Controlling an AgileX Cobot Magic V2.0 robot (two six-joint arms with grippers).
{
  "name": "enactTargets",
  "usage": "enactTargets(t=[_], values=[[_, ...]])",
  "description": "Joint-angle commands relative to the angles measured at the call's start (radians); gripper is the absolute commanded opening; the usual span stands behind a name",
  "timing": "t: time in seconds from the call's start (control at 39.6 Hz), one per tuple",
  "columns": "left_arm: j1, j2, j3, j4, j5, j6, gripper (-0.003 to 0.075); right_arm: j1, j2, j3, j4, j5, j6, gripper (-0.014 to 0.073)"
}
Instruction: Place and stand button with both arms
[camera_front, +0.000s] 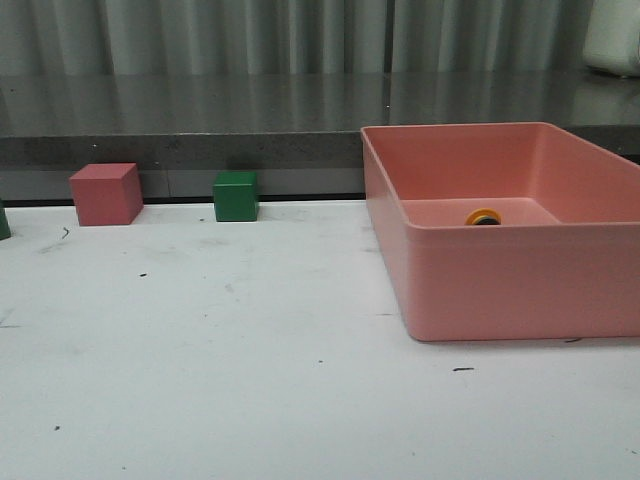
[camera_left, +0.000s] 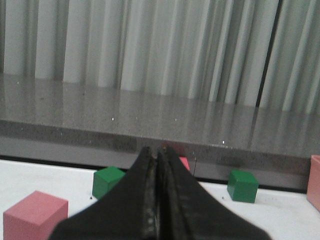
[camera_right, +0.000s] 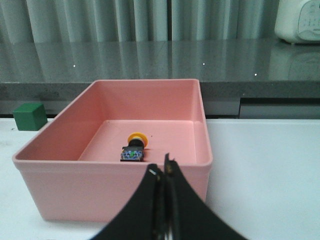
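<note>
Two end effectors: I see one in each wrist view, and none in my front view.
Left end effector (camera_left: 157, 200): its two black fingers are pressed together, with nothing between them. It hangs over the white surface (camera_front: 200, 380).
Right end effector (camera_right: 164, 200): its fingers are pressed together too, and they hold nothing. It sits just outside the near wall of the pink bin (camera_right: 115, 190).
Button (camera_right: 134, 147): it lies on its side on the floor of the pink bin, about in the middle. Its yellow cap points to the far wall and its dark base with bluish bits points to my right end effector. In my front view only the yellow cap (camera_front: 483, 216) peeks over the bin's near wall.
Pink bin: it stands on the right part of the surface and is open on top.
Red cube (camera_front: 105, 194): it sits at the far left of the surface, by the back edge.
Green cube (camera_front: 236, 196): it sits near the red cube, between that cube and the bin, touching neither.
More cubes: my left wrist view shows a pink-red cube (camera_left: 35, 215) and two green cubes (camera_left: 107, 181) (camera_left: 243, 185) past the closed fingers.
</note>
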Motion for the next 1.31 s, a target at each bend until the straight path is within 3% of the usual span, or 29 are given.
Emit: enactTargets(t=[0.0,0.15,0.33,0.61,0.71,0.76,0.83,0.93,1.01,1.09,1.29], values=[[0.001,-0.005,-0.088,-0.007,-0.073,-0.01,-0.002,-0.006,-0.014,-0.102,0.003,-0.08,-0.01,-0.0062],[0.001,0.094,-0.257,0.0,0.082,-0.01,-0.002,-0.006,0.068,-0.292,0.003,0.106,-0.01,-0.0062],[0.001,0.306,-0.408,0.0,0.188,-0.008,-0.002,-0.006,0.295,-0.478,0.003,0.257,-0.01,-0.006],[0.001,0.482,-0.464,0.0,0.171,-0.008,-0.002,-0.006,0.545,-0.585,0.005,0.285,-0.01,-0.0057],[0.001,0.483,-0.463,0.0,0.168,-0.008,-0.0006,-0.006,0.566,-0.585,0.005,0.274,-0.01,0.0017],[0.001,0.483,-0.463,0.0,0.166,-0.008,0.0039,-0.006,0.573,-0.585,0.005,0.267,-0.01,0.0099],[0.001,0.483,-0.461,0.0,0.163,-0.008,0.0166,-0.006,0.585,-0.585,0.005,0.251,-0.01,0.028],[0.001,0.483,-0.461,0.0,0.163,-0.008,0.0417,-0.006,0.598,-0.585,0.005,0.237,-0.01,0.054],[0.001,0.485,-0.461,0.0,0.163,-0.008,0.058,-0.006,0.62,-0.585,0.005,0.211,-0.01,0.0656],[0.001,0.491,-0.461,0.0,0.163,-0.008,0.0664,-0.006,0.653,-0.585,0.005,0.176,-0.01,0.0648],[0.001,0.493,-0.461,0.0,0.163,-0.008,0.0673,-0.006,0.875,-0.681,0.008,0.135,-0.01,0.0645]])
